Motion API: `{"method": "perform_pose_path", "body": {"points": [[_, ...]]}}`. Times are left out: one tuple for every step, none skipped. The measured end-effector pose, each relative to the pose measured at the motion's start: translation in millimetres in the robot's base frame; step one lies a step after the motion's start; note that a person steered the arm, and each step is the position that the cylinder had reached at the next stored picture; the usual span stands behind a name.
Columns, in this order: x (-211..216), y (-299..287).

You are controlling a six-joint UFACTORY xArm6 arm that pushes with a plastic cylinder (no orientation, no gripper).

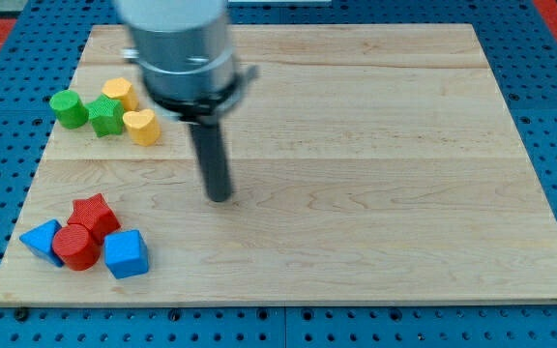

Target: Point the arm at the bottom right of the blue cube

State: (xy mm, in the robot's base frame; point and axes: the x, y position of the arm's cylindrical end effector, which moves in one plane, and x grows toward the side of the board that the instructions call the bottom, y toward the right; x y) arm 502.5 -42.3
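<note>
The blue cube (pixel 126 253) lies near the board's bottom left corner, beside a red cylinder (pixel 75 246), a red star-shaped block (pixel 95 214) and a blue triangular block (pixel 41 238). My tip (pixel 219 196) rests on the wooden board, up and to the right of the blue cube, about a hundred pixels away and apart from every block. The rod hangs from the grey arm body (pixel 177 43) at the view's top.
A second cluster sits at the upper left: a green cylinder (pixel 68 107), a green star-shaped block (pixel 105 116), a yellow heart-shaped block (pixel 142 126) and another yellow block (pixel 118 92). The wooden board (pixel 375 174) lies on a blue perforated base.
</note>
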Motion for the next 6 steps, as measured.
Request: {"method": "perform_pose_path", "body": {"points": [[87, 16], [115, 16], [116, 7], [115, -25], [115, -48], [115, -58]]}}
